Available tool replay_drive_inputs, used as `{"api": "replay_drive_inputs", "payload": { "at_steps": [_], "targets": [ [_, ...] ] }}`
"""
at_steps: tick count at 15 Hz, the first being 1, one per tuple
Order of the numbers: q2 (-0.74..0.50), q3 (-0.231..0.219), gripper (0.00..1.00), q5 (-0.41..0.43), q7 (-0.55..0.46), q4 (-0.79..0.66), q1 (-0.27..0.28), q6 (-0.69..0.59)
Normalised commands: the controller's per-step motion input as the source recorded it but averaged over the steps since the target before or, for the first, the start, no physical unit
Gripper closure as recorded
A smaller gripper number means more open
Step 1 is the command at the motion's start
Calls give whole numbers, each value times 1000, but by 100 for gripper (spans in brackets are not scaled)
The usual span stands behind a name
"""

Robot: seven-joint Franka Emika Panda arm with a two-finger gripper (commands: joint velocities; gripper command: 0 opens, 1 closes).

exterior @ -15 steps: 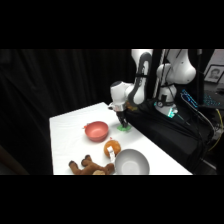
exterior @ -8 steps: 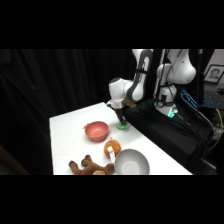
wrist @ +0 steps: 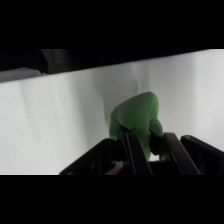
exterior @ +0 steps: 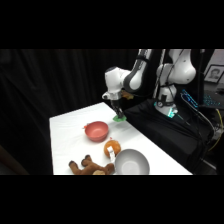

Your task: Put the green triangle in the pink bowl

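Broadly, the white table [exterior: 65, 135] runs from a far corner near the gripper toward the near right, with dark cloth beyond its left and far edges and a black surface along its right edge. Its left half lies bare from the far edge down to mid-table, which leaves wide room there; the objects crowd the middle and the near end.

Next in size, the white arm [exterior: 150, 70] reaches in from the upper right and comes down over the table's far right edge. The grey-white bowl [exterior: 131, 162] sits at the near end, close to the right edge. A brown plush toy [exterior: 87, 166] lies to its left, touching the picture's lower limit, and an orange-and-white item [exterior: 112, 147] stands just behind the grey-white bowl. The pink bowl [exterior: 96, 130] rests mid-table, upright, with open table on its left and far sides.

Smallest of all, the gripper [exterior: 119, 114] has its fingers [wrist: 134, 150] closed onto the green triangle [wrist: 137, 120]. In the side view the green triangle [exterior: 119, 118] is at the far right edge of the table, right of the pink bowl and apart from it. It does not touch the table surface.
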Motion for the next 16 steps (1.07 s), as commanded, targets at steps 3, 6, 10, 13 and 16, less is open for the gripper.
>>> {"api": "replay_drive_inputs", "payload": {
  "at_steps": [3, 6, 10, 13, 16],
  "targets": [
    [-317, -62, 92, -146, 97, 82, 39, -329],
    [-310, -63, 92, -148, 91, 84, 33, -310],
    [-262, -55, 92, -153, 101, 91, 32, -284],
    [-95, -55, 93, -12, 3, 224, 52, -260],
    [44, -52, 94, 68, -23, 329, 69, -253]
  ]
}}
